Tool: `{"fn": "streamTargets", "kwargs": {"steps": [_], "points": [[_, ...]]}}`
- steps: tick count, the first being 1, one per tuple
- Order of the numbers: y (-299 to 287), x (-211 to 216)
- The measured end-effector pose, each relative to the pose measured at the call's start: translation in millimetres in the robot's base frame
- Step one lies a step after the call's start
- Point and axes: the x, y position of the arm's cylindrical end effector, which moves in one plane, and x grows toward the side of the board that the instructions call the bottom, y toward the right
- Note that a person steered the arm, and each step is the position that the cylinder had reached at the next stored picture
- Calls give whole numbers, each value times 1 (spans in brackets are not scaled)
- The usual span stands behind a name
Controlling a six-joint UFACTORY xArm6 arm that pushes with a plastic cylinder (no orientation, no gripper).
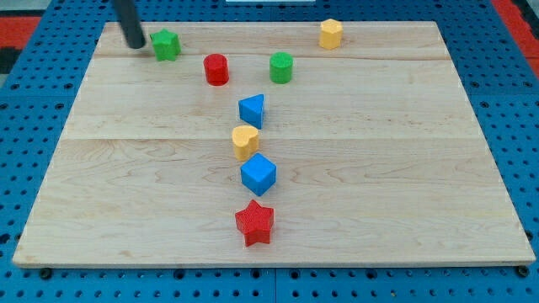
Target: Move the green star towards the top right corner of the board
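The green star lies near the top left corner of the wooden board. My tip rests on the board just left of the green star, a small gap apart from it. The dark rod rises from the tip toward the view's top. The board's top right corner is far across at the view's right, beyond the yellow hexagon.
A red cylinder and a green cylinder stand right of the star. Down the middle lie a blue triangular block, a yellow heart-like block, a blue cube and a red star.
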Motion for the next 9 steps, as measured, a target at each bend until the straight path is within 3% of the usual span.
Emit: {"fn": "streamTargets", "kwargs": {"steps": [2, 3, 5, 9], "points": [[123, 5], [141, 27], [198, 31], [180, 3]]}}
